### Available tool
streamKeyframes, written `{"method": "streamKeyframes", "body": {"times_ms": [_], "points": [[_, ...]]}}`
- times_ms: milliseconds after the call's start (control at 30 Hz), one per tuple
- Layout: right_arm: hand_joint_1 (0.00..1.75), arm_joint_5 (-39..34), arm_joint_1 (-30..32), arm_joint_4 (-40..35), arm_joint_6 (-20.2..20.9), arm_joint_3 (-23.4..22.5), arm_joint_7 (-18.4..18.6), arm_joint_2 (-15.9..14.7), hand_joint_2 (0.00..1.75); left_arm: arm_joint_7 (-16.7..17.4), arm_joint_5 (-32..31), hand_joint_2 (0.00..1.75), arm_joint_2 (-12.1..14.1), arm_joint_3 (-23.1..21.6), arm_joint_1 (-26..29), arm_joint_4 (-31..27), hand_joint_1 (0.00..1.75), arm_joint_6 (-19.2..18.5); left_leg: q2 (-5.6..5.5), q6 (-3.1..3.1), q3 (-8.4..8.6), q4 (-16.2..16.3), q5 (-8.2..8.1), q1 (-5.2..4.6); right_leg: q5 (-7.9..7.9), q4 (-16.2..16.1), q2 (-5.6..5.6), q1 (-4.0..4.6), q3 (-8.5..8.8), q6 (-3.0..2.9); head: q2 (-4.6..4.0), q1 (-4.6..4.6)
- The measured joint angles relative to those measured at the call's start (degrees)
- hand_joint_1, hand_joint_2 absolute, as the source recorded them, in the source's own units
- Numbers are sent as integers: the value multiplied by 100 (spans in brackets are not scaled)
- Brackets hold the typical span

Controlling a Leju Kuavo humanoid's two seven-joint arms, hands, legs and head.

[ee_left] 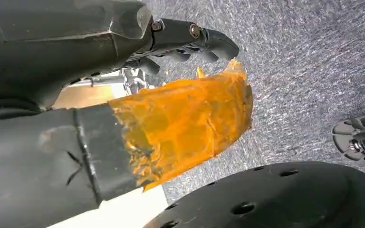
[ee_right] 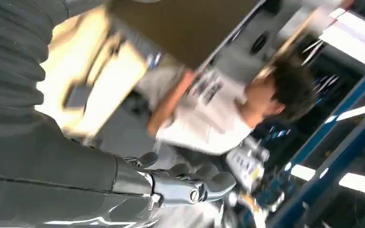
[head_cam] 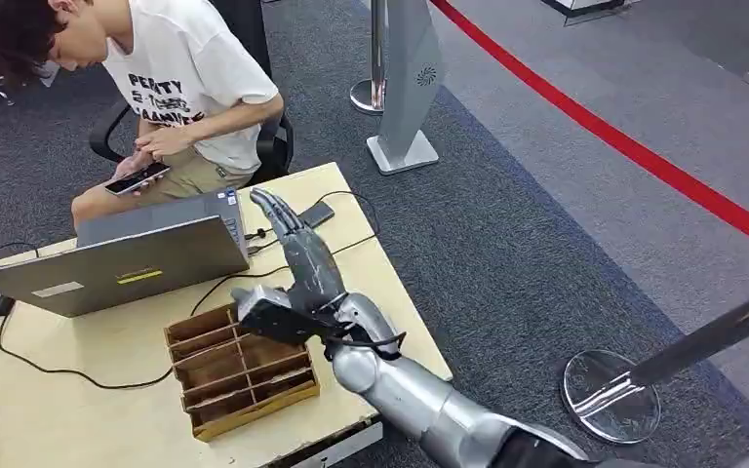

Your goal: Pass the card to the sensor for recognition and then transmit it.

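Wooden slotted tray (head_cam: 239,375) is sitting beside the right hand (head_cam: 288,234), which is reaching with fingers extended, holding nothing (no card visible; left hand (ee_left: 190,40) unclear). Judging by this, it should be moving fast.

A person (head_cam: 190,93) with a phone (head_cam: 137,179) sits behind the laptop (head_cam: 117,263).

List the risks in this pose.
1. The right robot hand reaches out flat right beside the laptop; a sideways swing could hit its lid.
2. A cable runs across the table near the wrist and may snag.
3. The person sits close, looking down.
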Motion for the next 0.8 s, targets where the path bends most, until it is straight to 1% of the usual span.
{"method": "streamKeyframes", "body": {"times_ms": [100, 167, 233, 300, 333, 433, 567, 667, 800], "points": [[0, -889, 500, -577, 529, 65, -271, -66, 175, 11, 0, 0, -28, 96, 5, -2, 0, 41, 0, 1, -3, 0, -1, 0, 0, 0, 0, 0, -2, 0, 0, 2], [0, -1576, 795, -896, 1030, 76, -424, -116, 175, 37, 0, 0, -42, 157, 5, 0, 0, 55, 0, 1, -4, 0, -1, 0, 0, 0, 0, 0, -3, 0, 0, 0], [0, -2338, 1079, -1210, 1712, 81, -607, -186, 175, 55, 0, 0, -50, 214, 5, 0, 0, 85, 1, 2, -5, 0, -1, 0, 0, 0, -1, 0, -4, 0, 0, 0], [0, -2755, 1321, -1435, 2173, 94, -717, -251, 175, 61, 0, 0, -61, 258, 5, -2, 0, 109, 1, 2, -5, 0, -1, 0, 0, 0, -1, 0, -3, 0, 0, 0], [0, -2943, 1424, -1536, 2446, 111, -778, -289, 0, 66, 0, 0, -63, 278, 5, 0, 0, 114, 1, 2, -5, 0, -1, 0, 0, 0, 0, 0, -3, 0, 0, 0], [0, -3306, 1697, -1737, 3303, 168, -970, -439, 0, 70, 0, 0, -72, 332, 3, 0, 0, 114, 2, 2, -5, 0, -1, 0, 0, 0, 0, 0, -3, 0, 0, 0], [0, -3697, 1952, -1835, 4177, 288, -1136, -579, 0, 79, 0, 0, -70, 363, 3, 0, 0, 114, 3, 2, -5, 0, -1, 0, 0, 0, 0, 0, -3, 0, 0, 0], [0, -3974, 2064, -1841, 4628, 397, -1202, -647, 0, 105, 0, 0, -72, 367, 0, 0, 0, 114, 4, 2, -4, 0, -1, 0, 0, 0, 0, 0, -3, 0, 0, 0], [0, -4090, 2137, -1839, 4967, 577, -1254, -750, 0, 105, 0, 0, -70, 367, -1, -2, 0, 114, 4, 2, -4, 0, -1, 0, 0, 0, 1, 0, -3, 0, 0, 0]]}}
